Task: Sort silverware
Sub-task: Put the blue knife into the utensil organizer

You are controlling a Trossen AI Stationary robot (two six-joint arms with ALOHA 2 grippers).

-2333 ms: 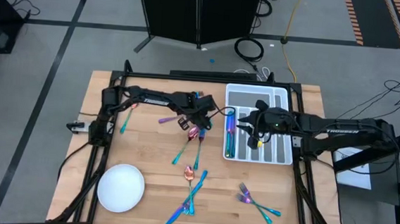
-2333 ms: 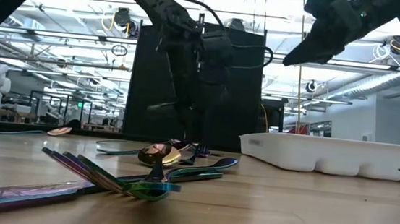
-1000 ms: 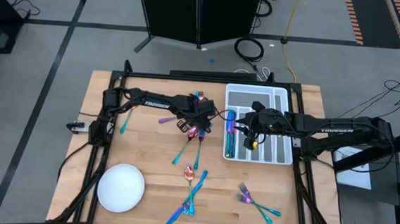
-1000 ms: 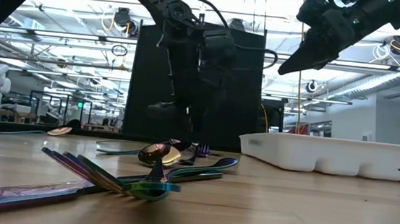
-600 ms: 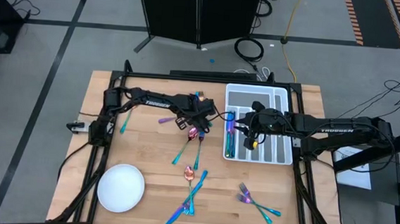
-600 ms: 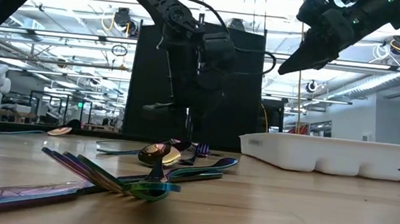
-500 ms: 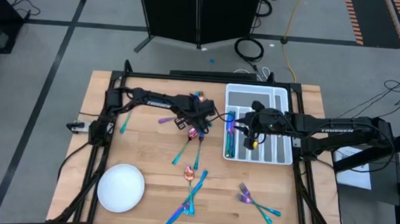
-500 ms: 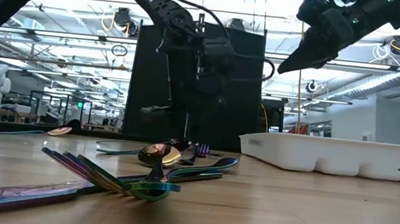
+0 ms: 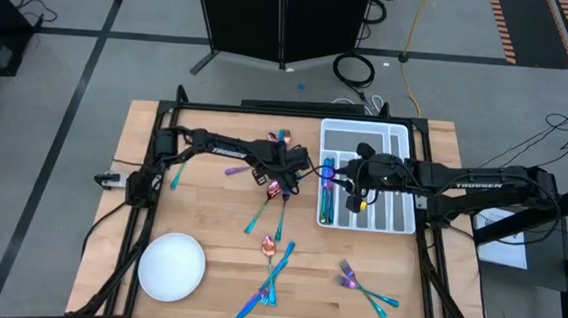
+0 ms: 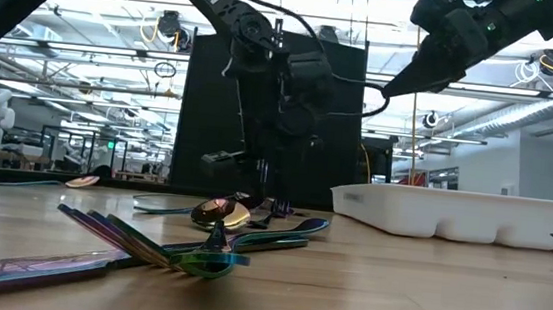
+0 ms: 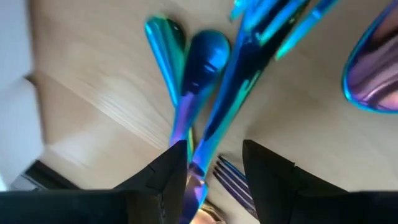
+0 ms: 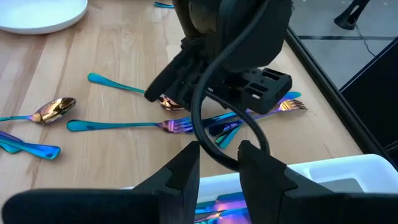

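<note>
The silverware lies scattered on the wooden table: a small heap (image 9: 272, 189) near the middle, long forks (image 9: 260, 215), a gold spoon (image 9: 268, 244), knives (image 9: 271, 278) and forks (image 9: 361, 283) nearer the front. My left gripper (image 9: 278, 182) hangs open just above the heap, pointing steeply down. In the left wrist view its fingers (image 11: 171, 171) stand on either side of a blue-teal handle (image 11: 217, 112). My right gripper (image 9: 341, 179) hovers open above the white tray's (image 9: 398, 137) left end, nothing between its fingers (image 12: 186, 168).
Several pieces lie in the tray's leftmost compartment (image 9: 327, 200). A round white plate (image 9: 171, 266) sits at the front left. A teal spoon (image 9: 177, 175) lies at the left and a purple one (image 9: 237, 170) beside the left arm. The tray wall (image 10: 452, 216) rises close to the heap's right.
My left gripper has sunk a little toward the heap of silverware and rolled about its own axis, staying open. The silverware has not moved.
</note>
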